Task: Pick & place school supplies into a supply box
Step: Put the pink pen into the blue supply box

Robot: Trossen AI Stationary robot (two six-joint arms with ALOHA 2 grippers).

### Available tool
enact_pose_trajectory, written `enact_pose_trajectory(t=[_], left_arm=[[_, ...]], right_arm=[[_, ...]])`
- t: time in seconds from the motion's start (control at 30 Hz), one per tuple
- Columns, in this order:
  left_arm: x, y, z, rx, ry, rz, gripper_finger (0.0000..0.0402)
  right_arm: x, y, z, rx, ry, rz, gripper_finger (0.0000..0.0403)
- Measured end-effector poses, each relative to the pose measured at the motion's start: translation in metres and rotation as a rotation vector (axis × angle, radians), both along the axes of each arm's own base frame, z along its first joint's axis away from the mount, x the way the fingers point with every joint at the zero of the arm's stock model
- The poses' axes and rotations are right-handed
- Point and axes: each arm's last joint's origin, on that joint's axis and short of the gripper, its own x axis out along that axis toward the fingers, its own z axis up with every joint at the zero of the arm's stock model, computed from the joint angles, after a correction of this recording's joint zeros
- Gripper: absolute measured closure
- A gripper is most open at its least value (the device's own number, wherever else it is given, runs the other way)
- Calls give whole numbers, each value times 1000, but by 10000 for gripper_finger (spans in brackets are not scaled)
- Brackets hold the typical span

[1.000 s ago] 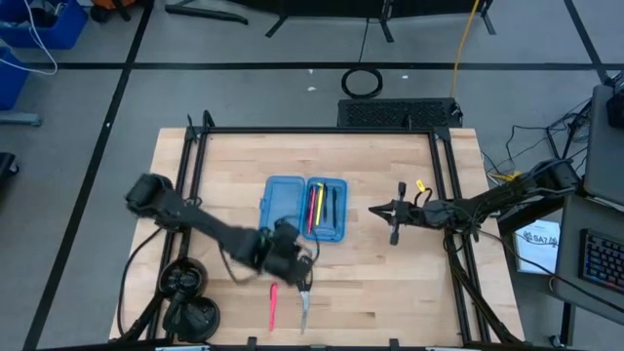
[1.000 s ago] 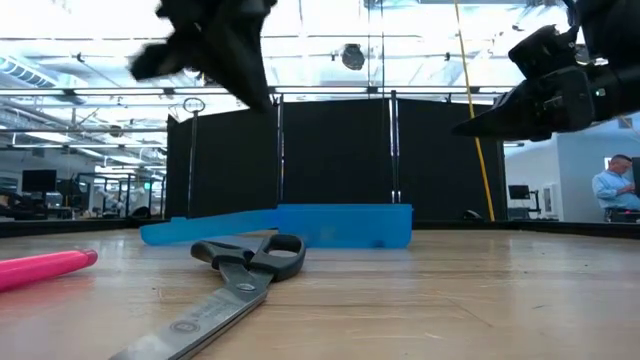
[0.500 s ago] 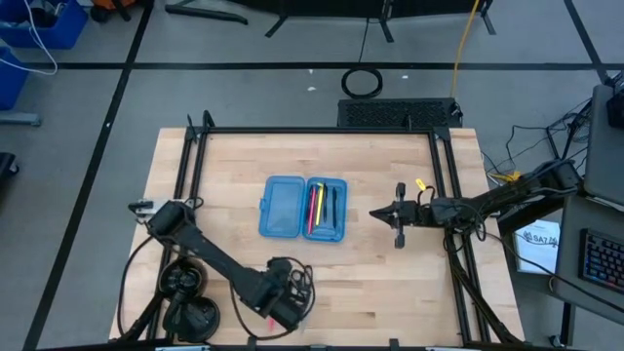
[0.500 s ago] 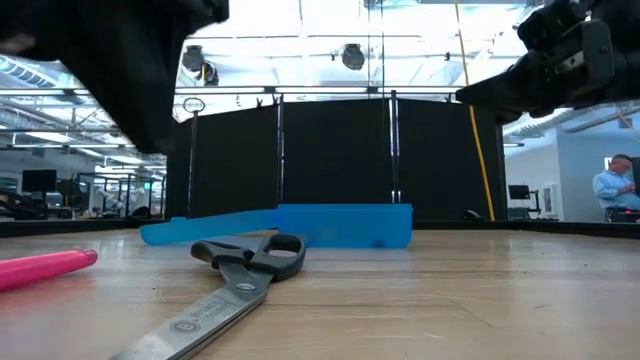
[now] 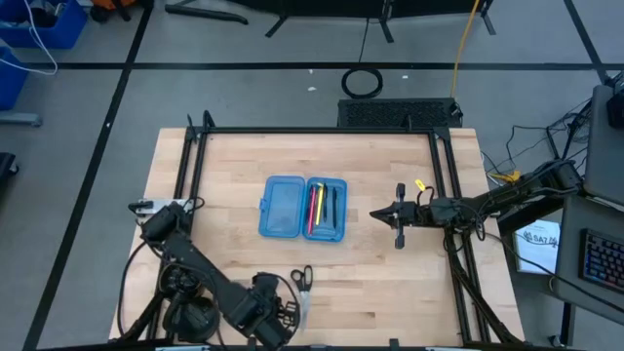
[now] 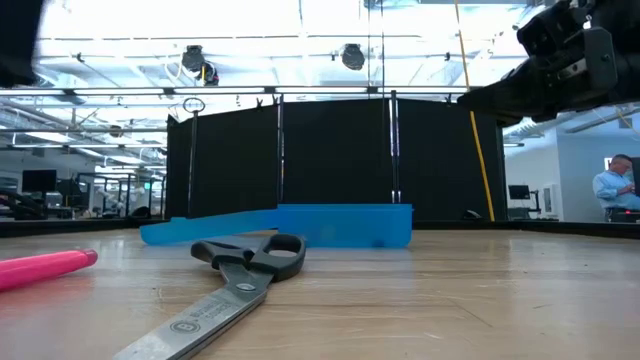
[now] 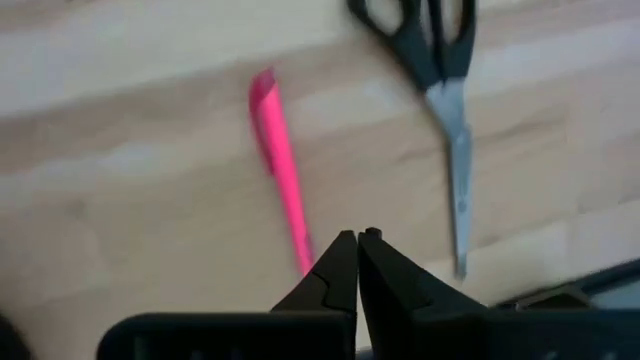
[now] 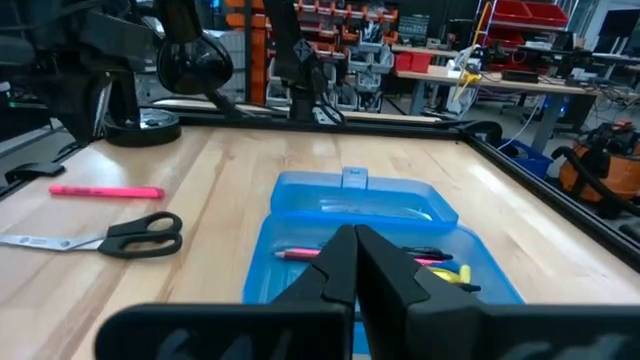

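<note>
The blue supply box [image 5: 302, 207] lies open at the table's middle, with several pens [image 5: 323, 205] in its right half. A pink pen [image 7: 280, 170] and black-handled scissors [image 7: 440, 90] lie flat near the front edge. The scissors [image 5: 302, 288] also show in the high view, where my arm hides the pen. My left gripper [image 7: 357, 240] is shut and points down above the table, over the pink pen's near end, holding nothing. My right gripper [image 5: 375, 212] is shut and level, in the air to the right of the box.
Black frame rails [image 5: 195, 195] run along the table's left, far and right sides. Bare wood lies between the box and the scissors [image 6: 230, 270]. The low view shows the pink pen [image 6: 45, 268] at the left and the box [image 6: 300, 225] behind.
My left gripper has travelled from the box's near edge toward the table's near edge and a little left, rolling about its own axis and tipping more steeply downward. It now stands over the pink pen. The pen, the scissors and the box have stayed where they were.
</note>
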Motion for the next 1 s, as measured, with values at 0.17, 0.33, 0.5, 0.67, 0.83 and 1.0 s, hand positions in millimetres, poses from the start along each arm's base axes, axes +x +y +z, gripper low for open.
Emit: enact_pose_trajectory(t=[0.17, 0.33, 0.5, 0.67, 0.83, 1.0], left_arm=[[0, -13, -14, -90, 58, -14, 381], [9, -20, -35, -153, 111, -88, 378], [13, -17, -42, -126, 121, -91, 334], [13, -12, -41, -121, 136, -51, 258], [12, -7, -45, -85, 181, -44, 210], [15, -7, -56, -68, 206, -56, 208]], right_arm=[[0, 0, -2, 1, 23, -1, 403], [0, 0, -3, 11, 32, -2, 403], [0, 0, -3, 20, 31, -3, 403], [0, 0, -3, 26, 30, -4, 403], [0, 0, -3, 27, 31, -4, 403], [0, 0, -3, 27, 31, -4, 403]])
